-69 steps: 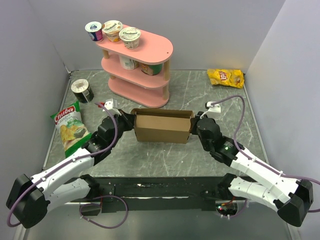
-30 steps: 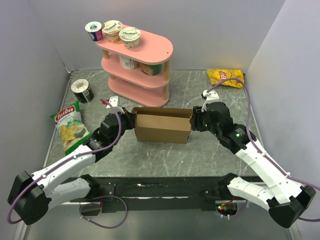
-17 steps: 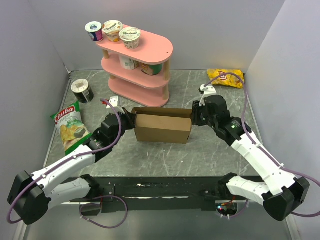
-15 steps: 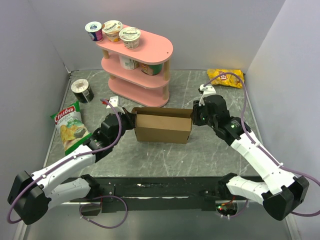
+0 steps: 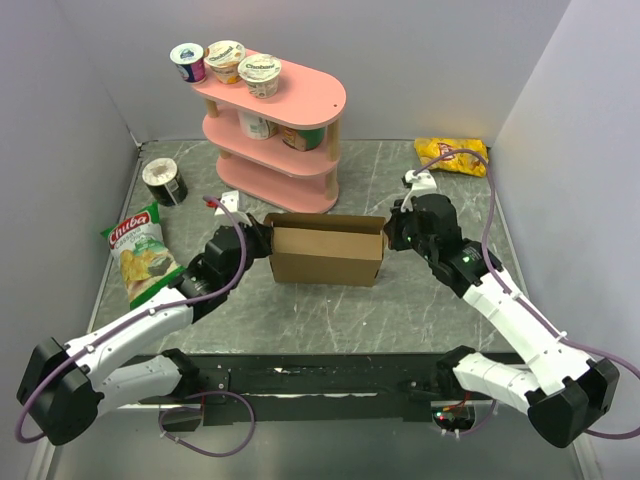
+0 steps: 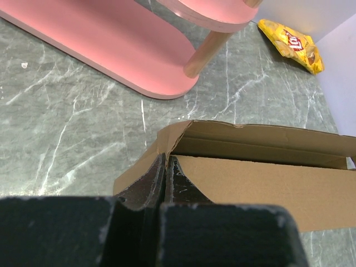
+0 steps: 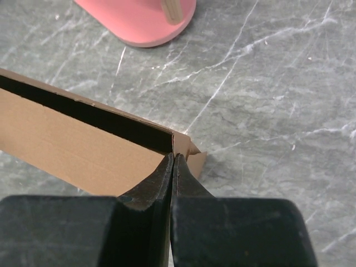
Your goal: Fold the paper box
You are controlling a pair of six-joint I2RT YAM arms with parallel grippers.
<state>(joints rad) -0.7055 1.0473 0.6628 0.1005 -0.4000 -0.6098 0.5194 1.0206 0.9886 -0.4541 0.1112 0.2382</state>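
Above the grey marble table [image 5: 330,320], just in front of the pink shelf [image 5: 300,170], we see the paper box [image 5: 325,257] held up with its top open. Our left hand [image 5: 262,240] pinches its left end wall tight, and our right hand [image 5: 392,238] is clamped on the right end.

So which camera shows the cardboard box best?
The top view: the whole box shows, open top and both ends. The left wrist view shows only its left end and a long wall; the right wrist view only its right corner.
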